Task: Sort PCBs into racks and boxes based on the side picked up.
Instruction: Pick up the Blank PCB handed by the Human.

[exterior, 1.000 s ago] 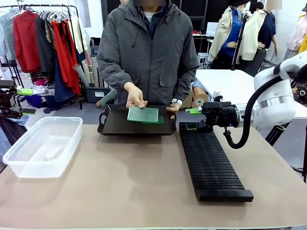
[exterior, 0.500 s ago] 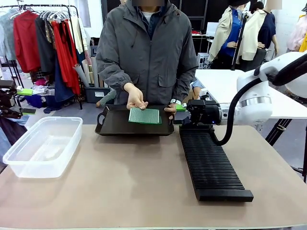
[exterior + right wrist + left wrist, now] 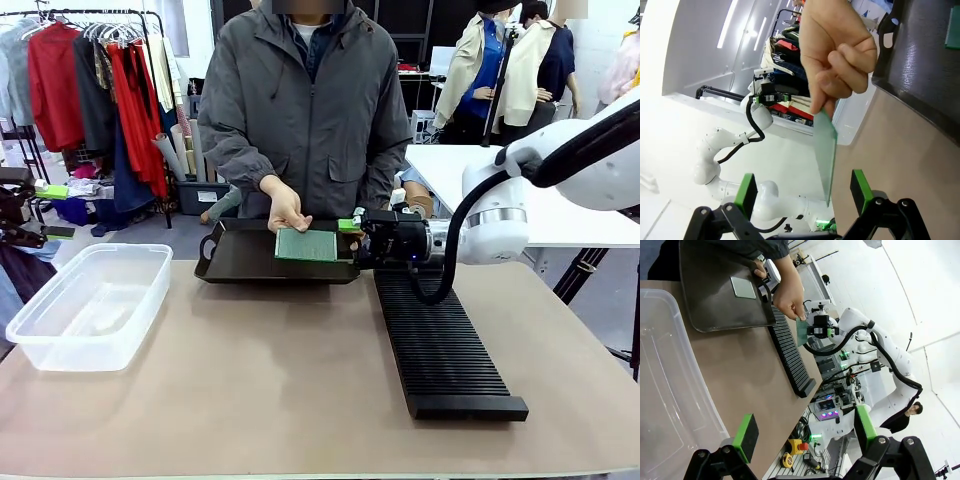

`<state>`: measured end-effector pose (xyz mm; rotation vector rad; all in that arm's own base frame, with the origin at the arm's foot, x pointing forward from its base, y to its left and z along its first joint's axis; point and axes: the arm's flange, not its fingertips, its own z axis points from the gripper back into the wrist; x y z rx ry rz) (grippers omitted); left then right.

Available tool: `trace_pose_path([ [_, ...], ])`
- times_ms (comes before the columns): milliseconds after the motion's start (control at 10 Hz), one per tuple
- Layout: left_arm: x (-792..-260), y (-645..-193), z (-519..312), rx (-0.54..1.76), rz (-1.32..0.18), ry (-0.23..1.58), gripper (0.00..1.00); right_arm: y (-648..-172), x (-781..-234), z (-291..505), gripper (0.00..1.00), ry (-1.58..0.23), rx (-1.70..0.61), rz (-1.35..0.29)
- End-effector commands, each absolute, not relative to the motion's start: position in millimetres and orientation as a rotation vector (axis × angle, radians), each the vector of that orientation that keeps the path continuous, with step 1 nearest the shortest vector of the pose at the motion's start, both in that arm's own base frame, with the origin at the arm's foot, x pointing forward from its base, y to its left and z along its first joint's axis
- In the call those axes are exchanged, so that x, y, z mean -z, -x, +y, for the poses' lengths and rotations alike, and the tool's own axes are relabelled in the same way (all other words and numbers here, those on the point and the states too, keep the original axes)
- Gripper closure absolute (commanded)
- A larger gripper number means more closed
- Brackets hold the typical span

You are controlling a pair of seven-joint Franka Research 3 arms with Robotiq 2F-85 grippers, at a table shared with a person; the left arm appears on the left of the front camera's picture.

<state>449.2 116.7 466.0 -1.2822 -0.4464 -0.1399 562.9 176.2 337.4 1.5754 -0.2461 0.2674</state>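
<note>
Over the black tray (image 3: 240, 262), a person's hand (image 3: 285, 212) holds up a green PCB (image 3: 306, 244). My right gripper (image 3: 350, 230) has come in from the right, level with that board's right edge. In the right wrist view the PCB (image 3: 826, 155) hangs edge-on from the hand (image 3: 837, 55), between the spread fingers of my right gripper (image 3: 803, 189), nearer the right pad (image 3: 860, 186) and not clamped. A second PCB (image 3: 743, 287) lies flat in the tray (image 3: 705, 300). My left gripper (image 3: 805, 432) is open beside the clear tub (image 3: 665, 390). The ribbed black rack (image 3: 440, 340) lies under my right arm.
The clear tub (image 3: 90, 300) stands empty at the table's left. The person stands close behind the tray at the far edge. The rack runs from the tray's right end toward the front edge, and bare tabletop lies between it and the tub.
My right gripper has travelled left from the rack's far end to the held PCB. The person has shifted the board slightly right and lower, and the tray has slid a little left.
</note>
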Motion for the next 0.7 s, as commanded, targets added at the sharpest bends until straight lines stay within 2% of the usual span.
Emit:
trace_pose_path([
  [0, -467.4, -448.4, 117.3, 0.13, -0.44, 1.282, 0.0, -577.5, -335.9, 190.3, 0.0, -1.596, -0.23, -0.267],
  [400, -467.4, -448.4, 117.3, 0.13, -0.44, 1.282, 0.0, -582.3, -330.6, 205.4, 0.0, -1.595, -0.232, -0.242],
  [500, -467.4, -448.4, 117.3, 0.13, -0.44, 1.282, 0.0, -582.5, -330.1, 206.0, 0.05, -1.592, -0.235, -0.238],
  [600, -467.4, -448.4, 117.3, 0.13, -0.44, 1.282, 0.0, -582.5, -329.6, 206.5, 0.19, -1.589, -0.237, -0.237],
])
